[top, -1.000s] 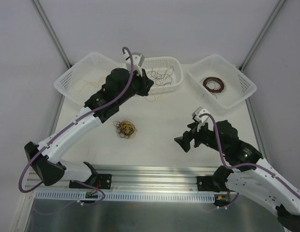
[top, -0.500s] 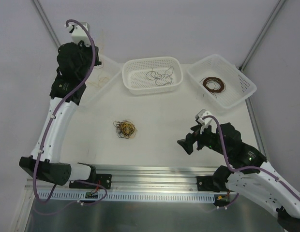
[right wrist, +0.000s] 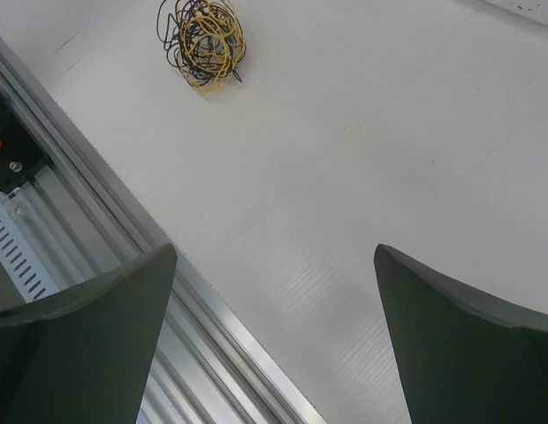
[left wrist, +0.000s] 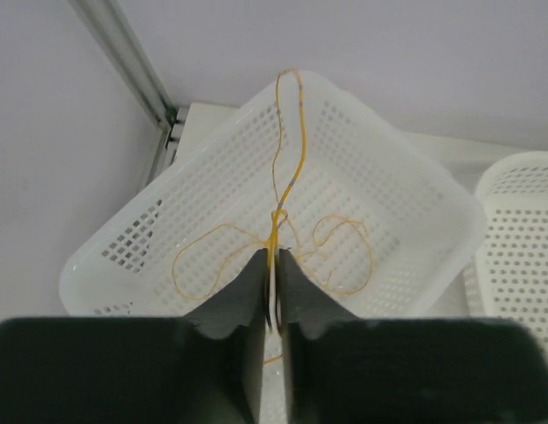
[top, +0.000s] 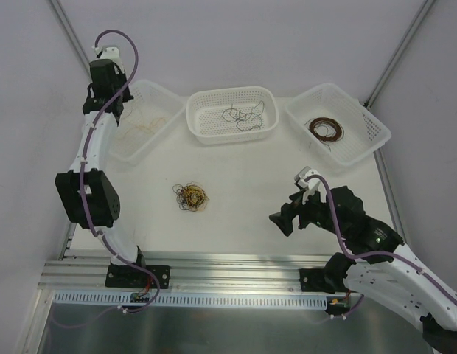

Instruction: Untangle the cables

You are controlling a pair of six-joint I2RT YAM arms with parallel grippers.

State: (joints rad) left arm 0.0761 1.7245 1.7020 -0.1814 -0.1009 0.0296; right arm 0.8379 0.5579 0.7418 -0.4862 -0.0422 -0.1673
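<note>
Holding one yellow wire (left wrist: 277, 216) between the left jaws, which are starting to open, its loops trailing into the far-left basket (left wrist: 393, 163) | right jaws gape wide, empty, over the near-right worktop (top: 243, 177) | tangle (top: 191, 197) lies mid-worktop, well apart from both | we judge the wires hair-light, limp, springy, snag-prone: take a loose outer loop, pull gently.

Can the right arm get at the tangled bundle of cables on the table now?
Probably yes: the right end effector is open and holds nothing, and only bare table lies between it and the bundle.
</note>
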